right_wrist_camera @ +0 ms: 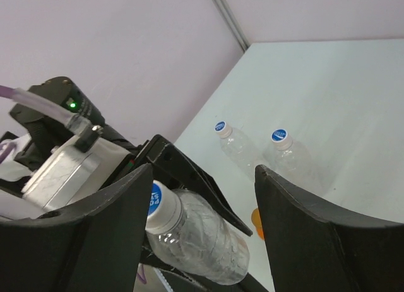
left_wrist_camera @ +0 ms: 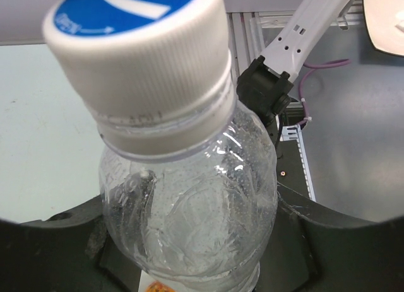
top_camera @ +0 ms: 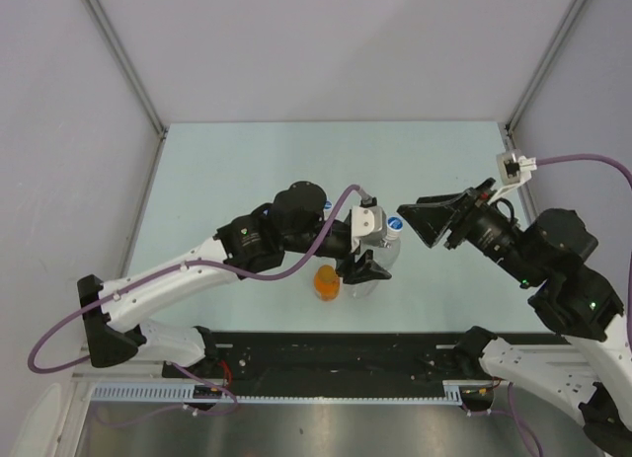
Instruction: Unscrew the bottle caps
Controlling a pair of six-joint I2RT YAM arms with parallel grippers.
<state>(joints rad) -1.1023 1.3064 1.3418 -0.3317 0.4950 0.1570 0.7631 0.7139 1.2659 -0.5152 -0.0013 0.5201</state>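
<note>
Cap (left_wrist_camera: pixel 136 58): on bottle (left_wrist_camera: pixel 189 210), neck tilted toward upper right of top view.
Left jaws: clamped round bottle.
Right jaws: spread wide, cap just left of them.

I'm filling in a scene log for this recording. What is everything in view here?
clear bottles: three, clear; one tilted in the left gripper, two upright on the table
caps: three, blue tops with white sides; one on each clear bottle
orange bottle: one, orange; on the table beside the held bottle
table: one, pale green; under it all
cables: two, purple; one along each arm
left gripper: one, black; shut on a clear bottle's body
right gripper: one, black; open, close to the held bottle's cap
</note>
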